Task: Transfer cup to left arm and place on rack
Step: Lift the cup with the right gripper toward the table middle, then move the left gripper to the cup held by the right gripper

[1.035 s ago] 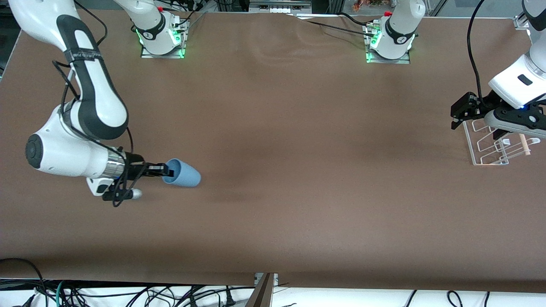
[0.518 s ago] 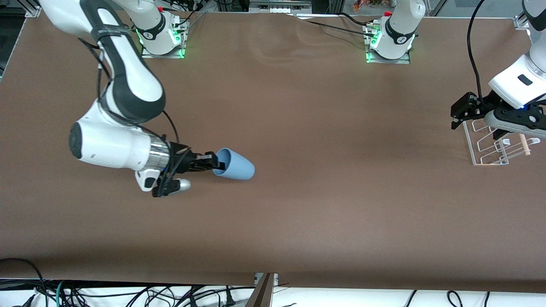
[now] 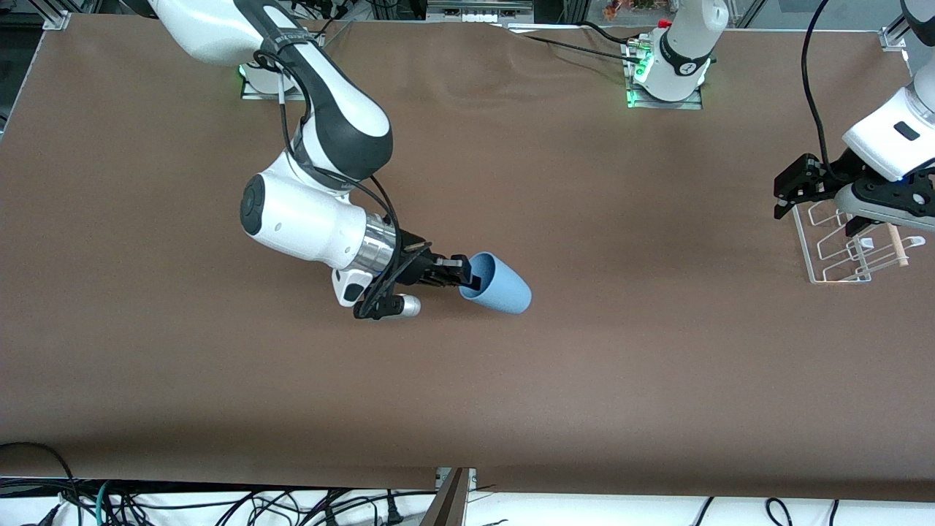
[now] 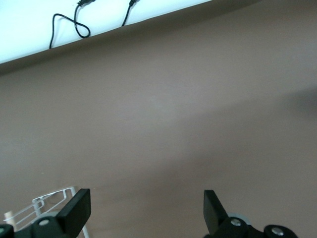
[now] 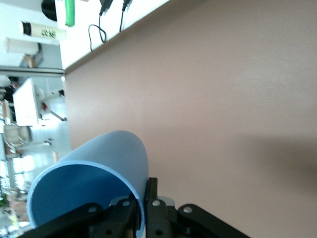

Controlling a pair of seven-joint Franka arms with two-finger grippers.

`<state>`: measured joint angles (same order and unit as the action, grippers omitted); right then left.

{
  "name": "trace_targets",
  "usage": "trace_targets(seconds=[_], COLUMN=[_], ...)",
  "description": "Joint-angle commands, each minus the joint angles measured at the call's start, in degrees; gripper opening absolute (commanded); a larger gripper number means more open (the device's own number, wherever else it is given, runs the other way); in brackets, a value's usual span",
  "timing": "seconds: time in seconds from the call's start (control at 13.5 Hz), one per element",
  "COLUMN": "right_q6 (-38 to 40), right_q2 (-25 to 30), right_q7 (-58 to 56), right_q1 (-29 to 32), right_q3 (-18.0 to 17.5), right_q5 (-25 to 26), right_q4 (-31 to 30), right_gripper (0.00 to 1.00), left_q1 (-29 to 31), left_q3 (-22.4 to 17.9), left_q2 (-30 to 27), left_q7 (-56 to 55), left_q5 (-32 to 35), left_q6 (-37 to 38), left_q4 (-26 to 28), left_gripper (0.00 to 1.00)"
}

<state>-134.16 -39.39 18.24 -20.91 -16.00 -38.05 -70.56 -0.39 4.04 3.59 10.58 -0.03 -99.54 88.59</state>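
The light-blue cup (image 3: 502, 286) hangs on its side over the middle of the brown table, with its mouth toward my right gripper (image 3: 464, 277). That gripper is shut on the cup's rim, one finger inside the mouth and one outside against the wall. In the right wrist view the cup (image 5: 101, 161) fills the space beside my right gripper (image 5: 144, 201). The white wire rack (image 3: 836, 252) with its wooden rod stands at the left arm's end of the table. My left gripper (image 3: 783, 201) hovers open and empty over the rack's edge. In the left wrist view my left gripper (image 4: 147, 210) shows a corner of the rack (image 4: 47, 203).
Both arm bases (image 3: 668, 69) stand with green lights along the table edge farthest from the front camera. A black cable (image 3: 809, 95) hangs by the left arm. Loose cables (image 3: 219, 504) lie below the table's near edge.
My right arm has swung toward the left arm's end of the table, carrying the cup from its own end to the middle. The left arm has hardly moved.
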Motion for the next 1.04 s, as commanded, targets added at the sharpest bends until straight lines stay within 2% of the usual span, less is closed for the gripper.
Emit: trace_targets(seconds=[0.0,0.07,0.22,0.44,0.67,0.81,0.96], right_q6=[0.5,0.5,0.4,0.4,0.5,0.5,0.7], right_q2=[-1.8,-1.8,-1.8,-1.8,-1.7,-1.7,-1.6], right_q7=[1.4,1.4,1.4,1.4,2.3,3.6,4.0], right_q1=[-0.1,-0.1,-0.5,-0.5,-0.5,-0.6,-0.6], right_q3=[0.0,0.0,0.0,-1.7,-3.3,-3.6,-3.7], right_q5=[-7.2,-10.2,-12.6,-12.7,-12.9,-12.9,-13.0], right_q4=[4.4,4.5,4.6,4.6,4.6,4.6,4.6], right_gripper=[0.00,0.00,0.00,0.00,0.00,0.00,0.00], left_q1=[0.6,0.2,0.0,-1.1,-7.2,-7.9,-8.0], left_q3=[0.0,0.3,1.0,1.1,1.3,1.4,1.4], left_q2=[0.0,0.5,1.4,1.6,2.4,4.6,5.8], left_q7=[1.3,1.3,1.0,1.3,1.2,1.5,9.0], left_q5=[-1.7,-1.7,-3.2,-3.1,-2.2,-3.2,-3.2], left_q6=[-0.1,0.0,0.1,-0.5,-3.5,-6.5,-8.2], left_q4=[0.4,0.1,-1.2,-1.4,-1.2,-0.6,-1.0], left_gripper=[1.00,1.00,1.00,1.00,1.00,1.00,1.00])
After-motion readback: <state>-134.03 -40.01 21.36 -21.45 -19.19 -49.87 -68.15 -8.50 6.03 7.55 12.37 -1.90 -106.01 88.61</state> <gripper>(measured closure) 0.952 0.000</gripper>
